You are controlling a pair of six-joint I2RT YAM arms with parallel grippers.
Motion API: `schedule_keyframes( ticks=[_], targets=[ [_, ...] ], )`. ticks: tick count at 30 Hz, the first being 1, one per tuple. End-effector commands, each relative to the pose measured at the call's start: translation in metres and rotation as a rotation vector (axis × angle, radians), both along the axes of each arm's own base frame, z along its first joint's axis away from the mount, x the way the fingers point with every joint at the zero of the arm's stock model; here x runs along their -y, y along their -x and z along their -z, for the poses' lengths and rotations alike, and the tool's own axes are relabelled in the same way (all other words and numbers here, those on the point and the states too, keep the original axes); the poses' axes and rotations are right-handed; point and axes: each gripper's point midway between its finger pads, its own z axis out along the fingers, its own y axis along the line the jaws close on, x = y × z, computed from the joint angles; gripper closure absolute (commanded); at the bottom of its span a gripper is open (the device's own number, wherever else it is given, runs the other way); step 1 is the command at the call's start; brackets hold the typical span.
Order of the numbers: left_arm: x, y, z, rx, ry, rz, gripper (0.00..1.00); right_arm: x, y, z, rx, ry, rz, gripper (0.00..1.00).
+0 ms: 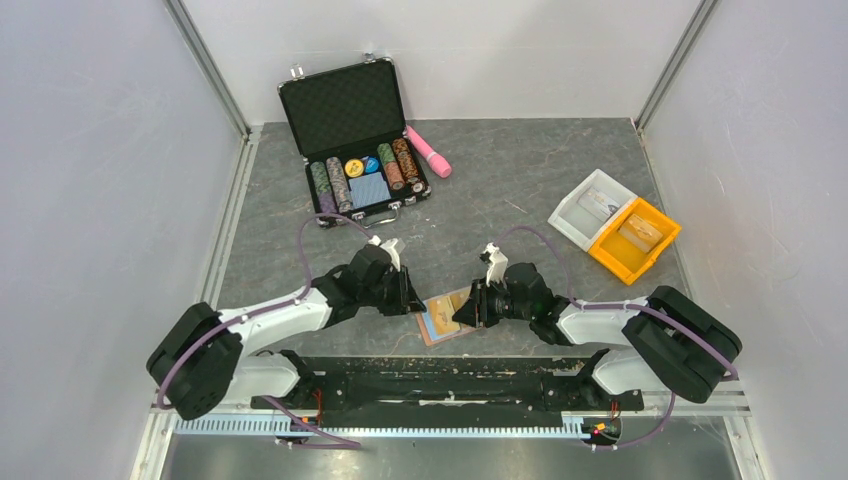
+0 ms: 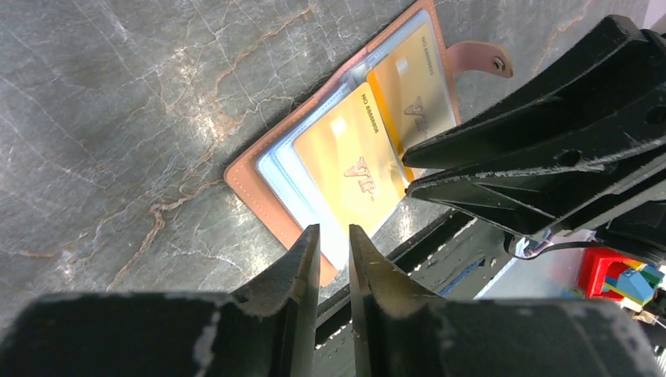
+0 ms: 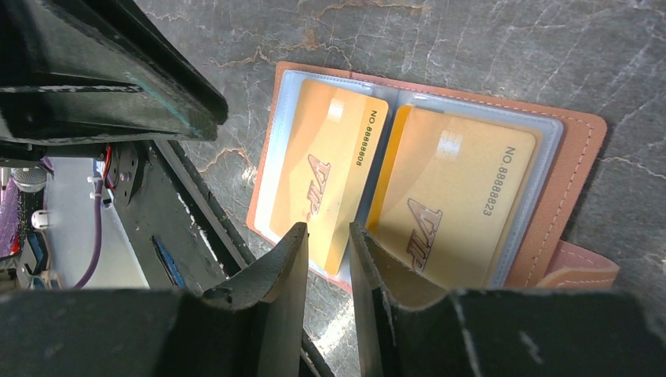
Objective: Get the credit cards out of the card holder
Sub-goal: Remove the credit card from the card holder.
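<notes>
The card holder (image 1: 445,318) lies open and flat near the table's front edge, brown leather (image 2: 259,192) with clear pockets (image 3: 550,133). Two gold credit cards marked VIP sit in it, one in the left page (image 3: 326,169) and one in the right page (image 3: 455,196). The left page's card (image 2: 353,165) sticks partly out of its pocket. My left gripper (image 1: 415,300) hovers at the holder's left end, its jaws (image 2: 334,229) slightly open with nothing between them. My right gripper (image 1: 465,308) faces it from the right, slightly open (image 3: 327,228) above the left card's edge, holding nothing.
An open black poker chip case (image 1: 352,140) stands at the back, a pink cylinder (image 1: 428,150) beside it. A white tray (image 1: 590,208) and a yellow bin (image 1: 634,238) sit at the right. The black mounting rail (image 1: 440,380) runs just in front of the holder.
</notes>
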Motion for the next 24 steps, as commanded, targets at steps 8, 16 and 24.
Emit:
schedule_keyframes(
  ticks=[8, 16, 24],
  targets=[
    [0.024, -0.007, 0.019, -0.026, 0.059, 0.048, 0.84, -0.004, -0.01, -0.011, 0.036, -0.024, 0.018, 0.72],
    [0.006, 0.003, 0.05, -0.069, -0.021, 0.028, 0.9, 0.001, -0.012, -0.004, 0.037, 0.016, 0.038, 0.72],
    [0.001, 0.008, 0.056, -0.078, -0.03, 0.017, 0.89, -0.005, -0.006, -0.005, 0.011, -0.024, 0.003, 0.72]
  ],
)
